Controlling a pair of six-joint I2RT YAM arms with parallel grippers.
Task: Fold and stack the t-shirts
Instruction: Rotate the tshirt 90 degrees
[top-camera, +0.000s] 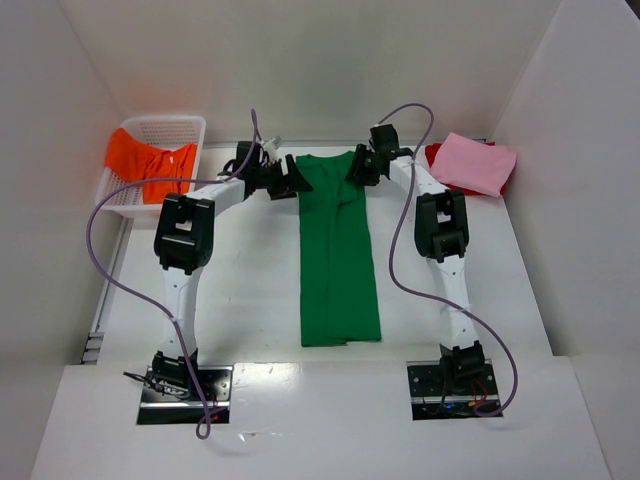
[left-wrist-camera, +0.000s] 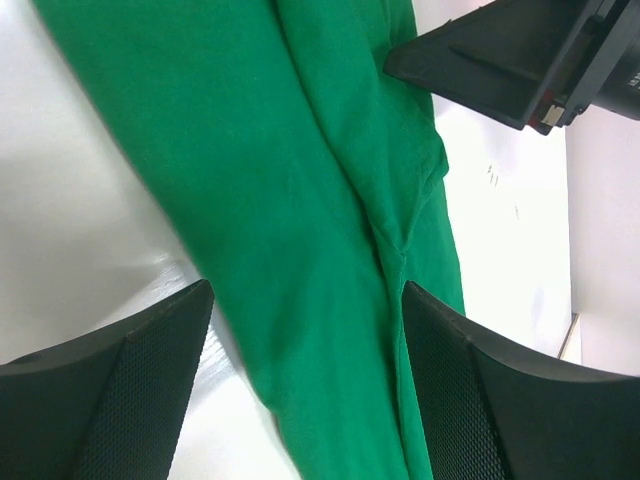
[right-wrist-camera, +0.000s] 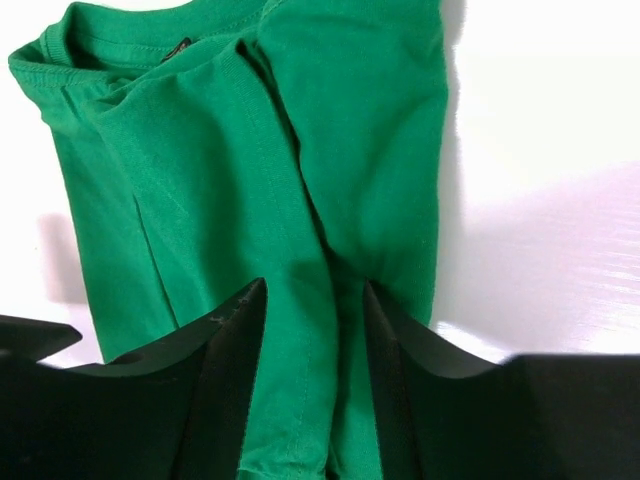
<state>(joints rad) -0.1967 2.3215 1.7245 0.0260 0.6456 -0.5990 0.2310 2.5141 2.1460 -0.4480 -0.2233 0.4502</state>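
Top external showed the green t-shirt (top-camera: 338, 250) lying on the table (top-camera: 250, 290) as a long folded strip, collar far. Left wrist: the left gripper (left-wrist-camera: 305, 290) gaped wide over limp, light cloth. Right wrist: the right gripper (right-wrist-camera: 315, 288) stood parted, empty, near the collar; pinching the layered edges looked wisest.
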